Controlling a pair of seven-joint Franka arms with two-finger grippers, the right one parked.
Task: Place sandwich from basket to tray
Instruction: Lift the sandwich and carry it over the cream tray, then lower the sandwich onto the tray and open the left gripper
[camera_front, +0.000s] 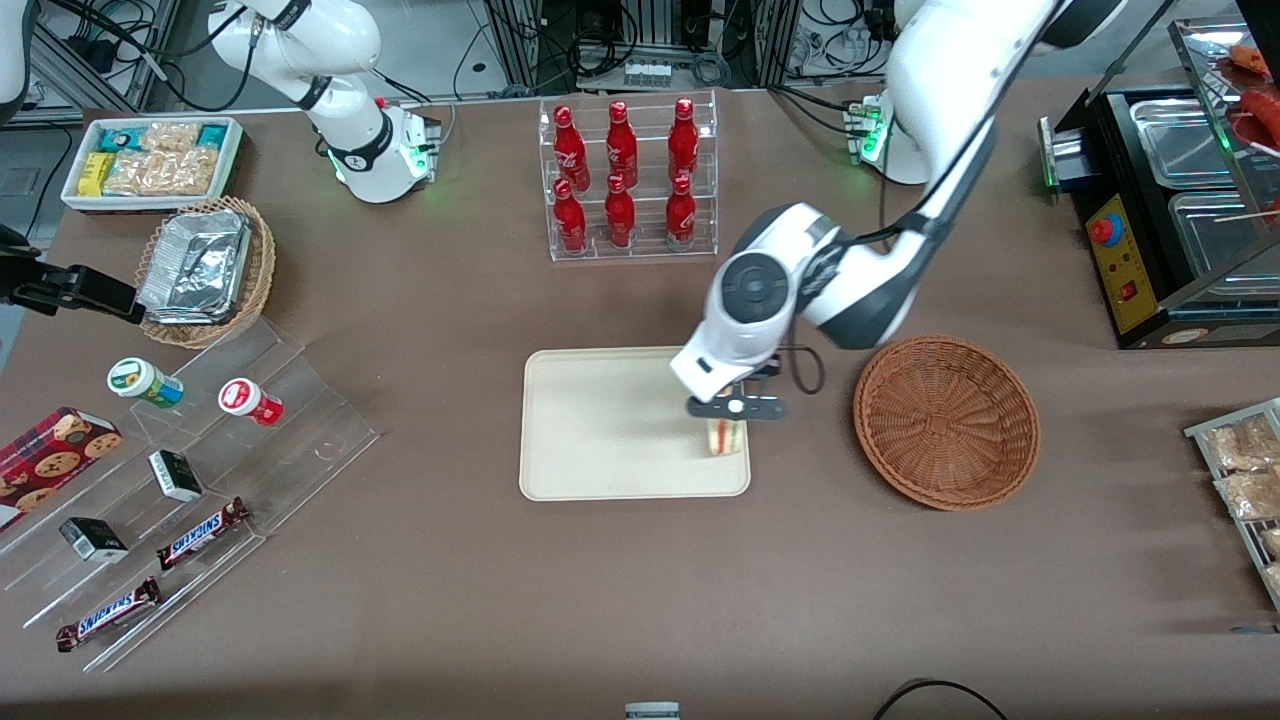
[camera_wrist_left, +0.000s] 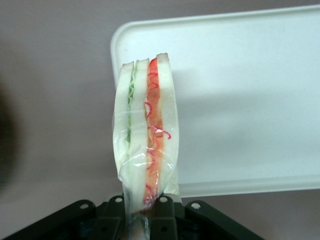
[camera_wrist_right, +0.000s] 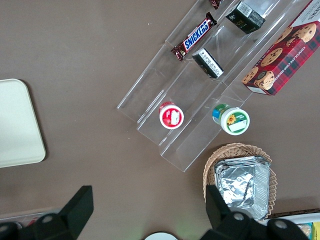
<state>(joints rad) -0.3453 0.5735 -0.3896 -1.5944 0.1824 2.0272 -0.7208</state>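
**K:** One relation matters: sandwich (camera_front: 726, 436) vs tray (camera_front: 600, 420). Where is it?

**M:** Over the tray's corner nearest the basket (camera_front: 946, 421), close to the rim. Basket looks empty.

**K:** Orientation?

**M:** Wedge stands on end, long axis straight out from the gripper (camera_front: 736, 408), filling edge facing the wrist camera. Tray surface lies directly past it, so my read is a move further over the tray, then a descent.

**K:** Gripper state?

**M:** Clamped on the sandwich's wrapped base (camera_wrist_left: 145, 200), jaws pinching the bread faces. Can't tell if it touches the tray yet.
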